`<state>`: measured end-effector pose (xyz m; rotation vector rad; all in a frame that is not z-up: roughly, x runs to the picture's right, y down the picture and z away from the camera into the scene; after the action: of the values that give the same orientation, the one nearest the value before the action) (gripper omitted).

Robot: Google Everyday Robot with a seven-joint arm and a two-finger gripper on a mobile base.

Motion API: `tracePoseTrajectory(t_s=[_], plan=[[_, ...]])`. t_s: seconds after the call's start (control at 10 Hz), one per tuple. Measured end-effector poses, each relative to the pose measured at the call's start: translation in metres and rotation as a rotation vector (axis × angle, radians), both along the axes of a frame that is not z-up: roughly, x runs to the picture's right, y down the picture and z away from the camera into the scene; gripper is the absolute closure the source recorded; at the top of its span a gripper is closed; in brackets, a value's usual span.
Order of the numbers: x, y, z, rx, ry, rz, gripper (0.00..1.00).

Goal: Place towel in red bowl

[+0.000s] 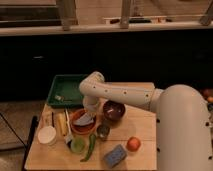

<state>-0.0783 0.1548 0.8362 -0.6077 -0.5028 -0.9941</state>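
Note:
The red bowl (76, 127), wide, shallow and orange-red, sits left of the table's middle. The towel (86, 119), a small pale grey-white cloth, is inside the bowl at its right side. My gripper (89, 113) reaches straight down from the white arm's elbow, directly above the bowl. It is shut on the towel, whose upper end meets the gripper tip while the rest rests in the bowl. The fingers themselves are hidden by the wrist and the cloth.
A green tray (67, 90) lies at the back left. A dark maroon bowl (114, 111) stands just right of the gripper. In front are a small metal cup (103, 131), a green pepper (90, 148), a blue sponge (115, 155), an orange fruit (133, 144) and a white cup (47, 135).

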Motion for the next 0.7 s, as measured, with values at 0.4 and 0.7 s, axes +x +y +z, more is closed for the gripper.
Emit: tracePoseTrajectory(t_s=[0.4, 0.7], plan=[[-0.0022, 0.0004, -0.0002, 0.001, -0.004, -0.006, 0.99], [-0.0023, 0.0003, -0.0001, 0.003, -0.005, -0.009, 0.99]])
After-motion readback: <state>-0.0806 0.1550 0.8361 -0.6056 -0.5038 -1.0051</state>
